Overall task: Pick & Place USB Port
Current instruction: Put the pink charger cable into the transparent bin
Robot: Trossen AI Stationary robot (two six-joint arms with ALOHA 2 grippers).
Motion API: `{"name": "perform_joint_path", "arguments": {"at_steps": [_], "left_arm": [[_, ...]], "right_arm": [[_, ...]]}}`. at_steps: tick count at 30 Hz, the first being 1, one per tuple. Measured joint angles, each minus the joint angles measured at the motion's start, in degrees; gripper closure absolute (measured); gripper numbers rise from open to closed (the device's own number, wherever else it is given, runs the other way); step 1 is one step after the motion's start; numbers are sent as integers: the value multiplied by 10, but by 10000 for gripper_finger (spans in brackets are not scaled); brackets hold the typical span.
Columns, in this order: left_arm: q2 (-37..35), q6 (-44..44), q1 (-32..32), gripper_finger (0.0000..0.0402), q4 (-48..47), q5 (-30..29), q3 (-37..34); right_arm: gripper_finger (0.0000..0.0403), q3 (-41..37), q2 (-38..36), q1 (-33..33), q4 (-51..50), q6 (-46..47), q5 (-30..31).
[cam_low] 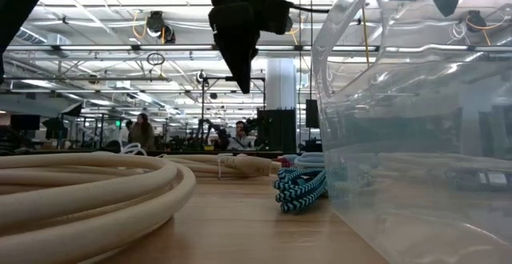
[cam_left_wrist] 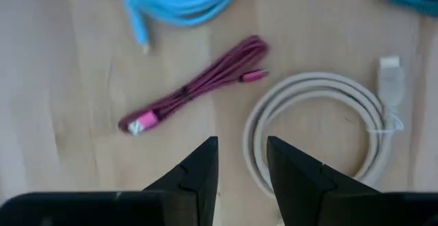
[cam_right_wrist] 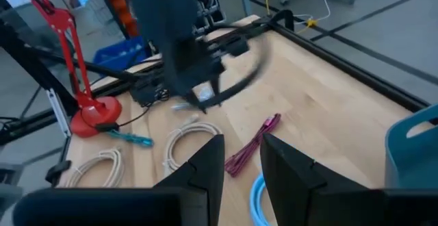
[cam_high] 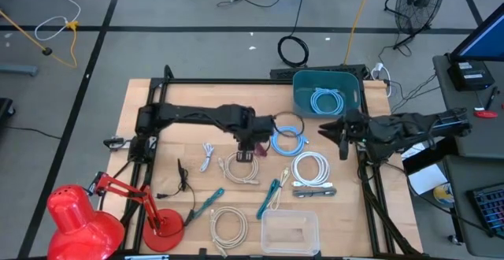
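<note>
Several coiled cables are spread over the pale wooden surface [cam_high: 157,110], and the landmark among them is the short magenta cable bundled with a dark tie [cam_left_wrist: 195,89]. The left hand [cam_left_wrist: 241,159] is held directly above and just beside this magenta cable, its fingers slightly apart and clamped on nothing. A beige coiled cable with a white plug [cam_left_wrist: 321,127] lies just beside the magenta cable, and a light blue coiled cable [cam_left_wrist: 181,3] lies near it on the other side. The teal plastic bin [cam_high: 327,92], already holding a pale blue coil, stands well apart from the magenta cable, and the right hand [cam_high: 343,138] waits beside the bin, fingers slightly apart and empty. The approach step is judged to be in hand. A descent over the magenta cable's middle and a closing of the fingers would be called for next.
</note>
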Motion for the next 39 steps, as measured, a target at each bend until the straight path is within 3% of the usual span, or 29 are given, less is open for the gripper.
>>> {"name": "perform_joint_path", "arguments": {"at_steps": [5, 8, 23, 31, 39], "left_arm": [[1, 170, -33, 275, 7, -80, 0], [1, 207, -36, 275, 26, -87, 0], [82, 199, 4, 275, 24, -80, 0], [90, 301, 5, 275, 62, -128, 0], [106, 341, 27, 275, 78, -114, 1]], "right_arm": [[316, 0, -11, 0, -26, 14, 0], [317, 0, -11, 0, -29, 14, 0], [317, -42, -9, 1, -13, 63, -1], [317, -59, -9, 1, -5, 87, -18], [316, -59, -10, 1, -4, 90, -17]]}}
